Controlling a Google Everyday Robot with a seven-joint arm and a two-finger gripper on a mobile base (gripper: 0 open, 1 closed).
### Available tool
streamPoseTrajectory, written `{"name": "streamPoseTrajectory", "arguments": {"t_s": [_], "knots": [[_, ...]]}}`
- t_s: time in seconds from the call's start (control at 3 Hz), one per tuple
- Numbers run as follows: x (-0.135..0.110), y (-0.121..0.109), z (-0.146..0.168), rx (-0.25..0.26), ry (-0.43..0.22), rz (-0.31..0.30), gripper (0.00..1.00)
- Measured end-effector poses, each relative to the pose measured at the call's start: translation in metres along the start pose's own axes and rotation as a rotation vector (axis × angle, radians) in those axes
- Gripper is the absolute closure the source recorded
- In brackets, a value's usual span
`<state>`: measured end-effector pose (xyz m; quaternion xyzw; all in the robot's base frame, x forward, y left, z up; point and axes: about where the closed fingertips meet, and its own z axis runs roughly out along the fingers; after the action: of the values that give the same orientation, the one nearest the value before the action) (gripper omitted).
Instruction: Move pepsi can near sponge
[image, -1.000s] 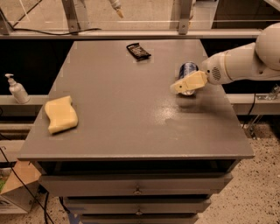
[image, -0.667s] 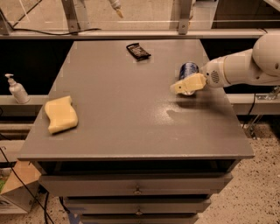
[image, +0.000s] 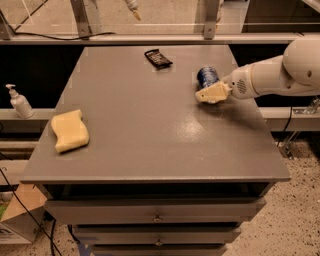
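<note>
One pepsi can (image: 207, 76), one sponge (image: 70, 131), one black wrapper (image: 158, 58) and one white pump bottle (image: 20, 102) are in view, the first three on the grey table (image: 150, 135) and the bottle on a ledge to its left. The can is at the table's right side, well apart from the sponge near the left edge, and seems to lie on its side with its long axis roughly level, though its near part is hidden. The single gripper (image: 212, 93) is right against the can's near side; whether it grips the can I cannot tell.
</note>
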<state>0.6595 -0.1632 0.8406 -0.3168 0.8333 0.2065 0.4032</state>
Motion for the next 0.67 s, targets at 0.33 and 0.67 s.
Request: {"name": "streamPoseTrajectory", "arguments": {"t_s": [0.33, 0.67], "knots": [[-0.024, 0.019, 0.004, -0.033, 0.015, -0.095, 0.7], [-0.057, 0.056, 0.011, -0.114, 0.013, -0.224, 0.94]]}}
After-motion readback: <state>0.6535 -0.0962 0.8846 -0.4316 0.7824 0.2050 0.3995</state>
